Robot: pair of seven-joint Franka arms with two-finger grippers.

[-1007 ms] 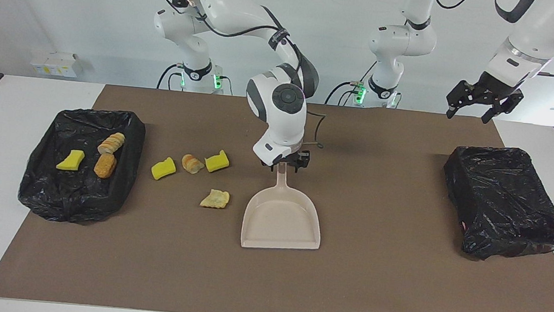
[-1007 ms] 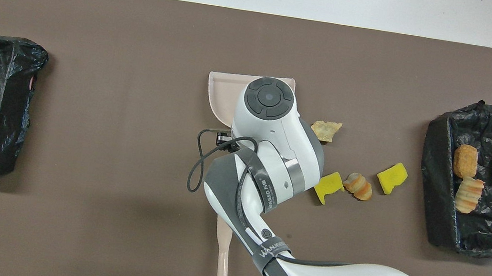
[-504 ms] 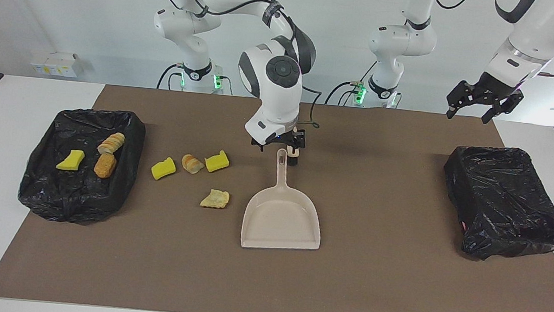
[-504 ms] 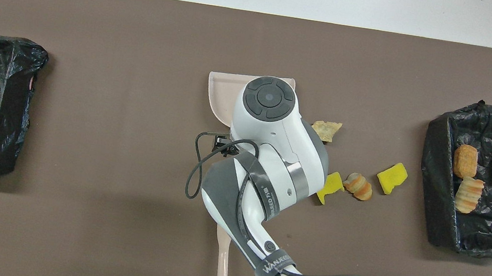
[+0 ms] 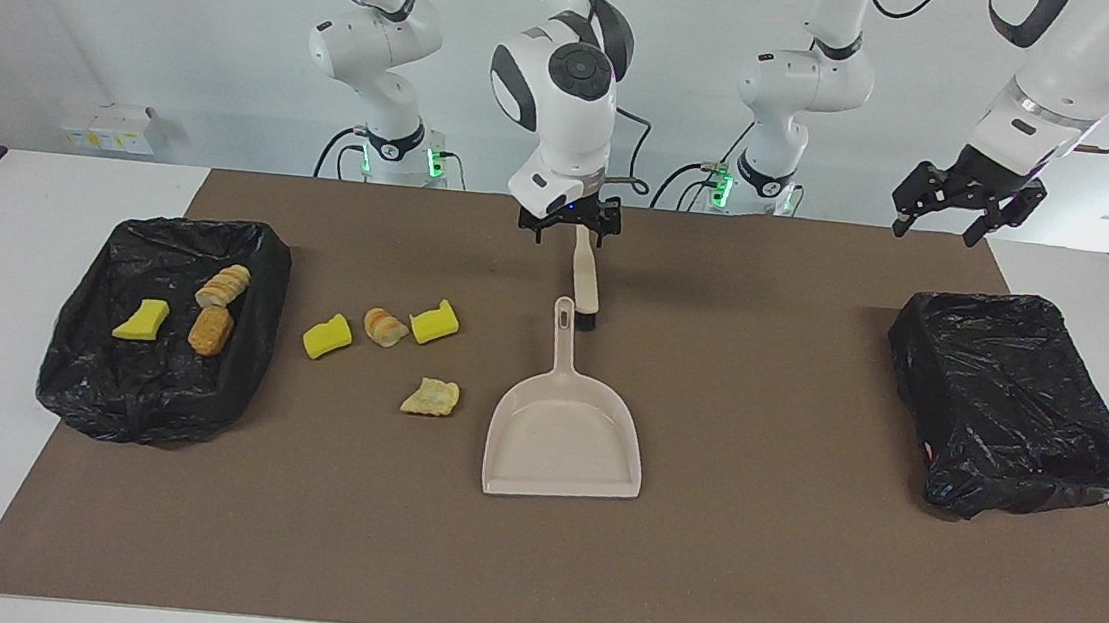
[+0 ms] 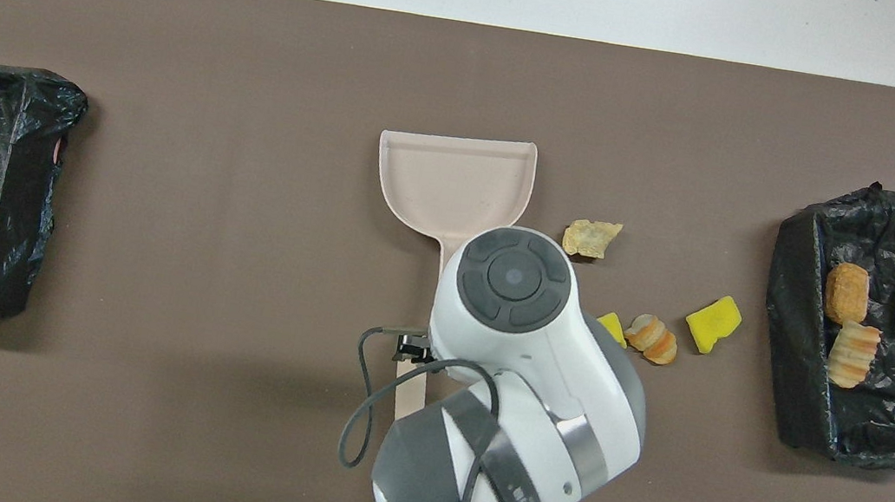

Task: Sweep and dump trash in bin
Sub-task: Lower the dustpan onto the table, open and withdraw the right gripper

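Observation:
Several pieces of trash lie on the brown mat beside the dustpan [image 5: 563, 438]: two yellow sponge pieces [image 5: 326, 336] [image 5: 435, 322], a bread chunk [image 5: 385, 326] between them and a crusty scrap [image 5: 431, 397]. Three more pieces lie in the black-lined bin [image 5: 145, 406] at the right arm's end. The beige-handled brush [image 5: 585, 284] lies nearer to the robots than the dustpan, bristles by the dustpan's handle. My right gripper [image 5: 570, 225] hangs open over the brush's handle. My left gripper [image 5: 964, 215] waits open in the air over the mat's corner by the other bin [image 5: 1013, 402].
The second bin, at the left arm's end, is wrapped in a black bag. In the overhead view the right arm covers part of the brush handle [image 6: 411, 386] and part of one sponge piece [image 6: 612, 327]. The dustpan [image 6: 453, 177] lies flat mid-mat.
My right gripper has come off the dustpan's handle, risen and drawn back toward the robots to over the brush. The dustpan, the trash and the left arm have stayed put.

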